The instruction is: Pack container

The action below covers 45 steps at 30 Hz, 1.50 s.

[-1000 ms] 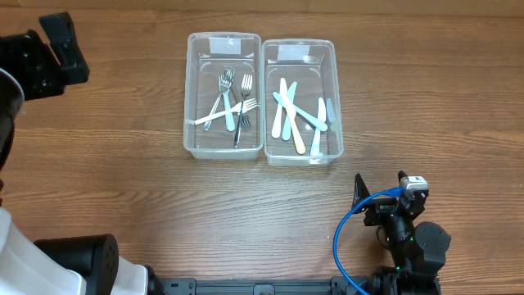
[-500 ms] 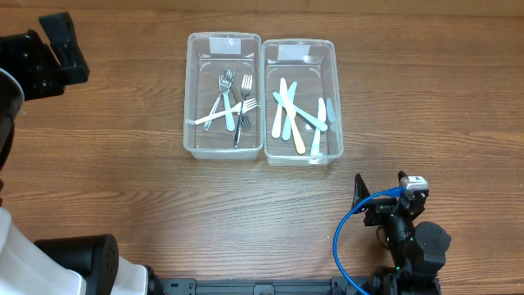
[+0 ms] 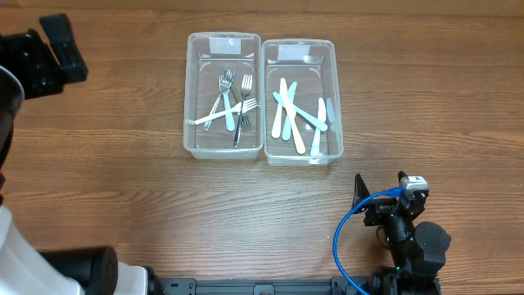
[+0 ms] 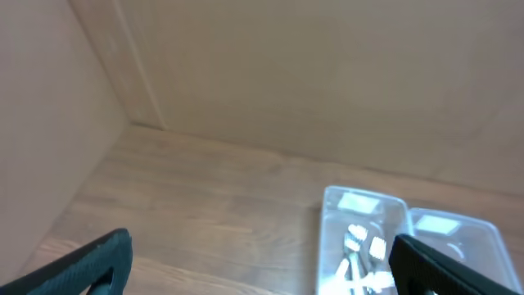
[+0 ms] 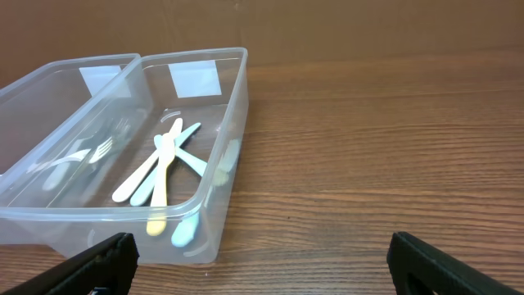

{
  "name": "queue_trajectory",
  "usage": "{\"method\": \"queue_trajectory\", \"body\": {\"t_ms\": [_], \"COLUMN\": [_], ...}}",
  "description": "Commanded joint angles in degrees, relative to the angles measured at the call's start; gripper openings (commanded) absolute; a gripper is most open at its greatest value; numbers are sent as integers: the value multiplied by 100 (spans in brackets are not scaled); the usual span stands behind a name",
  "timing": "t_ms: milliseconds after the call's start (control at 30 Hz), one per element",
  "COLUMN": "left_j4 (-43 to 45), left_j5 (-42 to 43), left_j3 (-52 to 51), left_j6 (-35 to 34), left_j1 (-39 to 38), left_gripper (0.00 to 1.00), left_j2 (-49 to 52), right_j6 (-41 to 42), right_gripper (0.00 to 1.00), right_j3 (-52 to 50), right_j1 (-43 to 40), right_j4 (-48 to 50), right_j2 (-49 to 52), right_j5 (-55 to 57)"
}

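Two clear plastic containers stand side by side at the table's far middle. The left container (image 3: 195, 98) holds several forks (image 3: 232, 102), metal and pale plastic. The right container (image 3: 334, 102) holds several pastel plastic knives (image 3: 296, 116). Both also show in the right wrist view, the fork container (image 5: 33, 176) and the knife container (image 5: 225, 176) with its knives (image 5: 164, 160). My right gripper (image 3: 379, 182) is open and empty, low near the table's front edge, facing the containers. My left gripper (image 4: 262, 266) is open and empty, raised at the far left; the fork container (image 4: 332, 233) is ahead of it.
A blue cable (image 3: 348, 225) loops by the right arm's base at the front. Bare wooden table (image 3: 123, 188) lies in front of and beside the containers. A beige wall (image 4: 286, 65) stands behind the table.
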Motion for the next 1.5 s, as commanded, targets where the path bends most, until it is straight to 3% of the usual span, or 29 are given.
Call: {"method": "queue_trajectory", "body": {"t_ms": [0,267,533,833,1033,1200,1467], "left_j4": [874,3926,5731,6854,7512,7521,7399], "left_j5": [-391,-382,-352,-201,-201,-203,-83], "left_j3": [-1467,-5250,-8397,-11285,-13014,-14004,-14983], "left_j6": [103,181,251,170,-409,-964,-1250], "left_j1": [170,190,190,190,184,184,181], "left_gripper": [100,100,100,100,100,100,100], "left_j2": [-946,-2756,-4135,-5606,-6841,-7847,-8859], "right_j6": [-4,-7,-7,-7,-7,-7,-7], "right_gripper": [100,100,100,100,100,100,100], "right_j3": [-17,-17,-17,-17,-17,-17,-20], "right_j1": [28,28,28,28,28,28,28], "right_j4": [55,55,55,55,55,55,55], "right_j2": [-68,-68,-68,-68,-68,-68,-68], "right_j5": [-28,-28,-28,-28,-28,-28,-28]}}
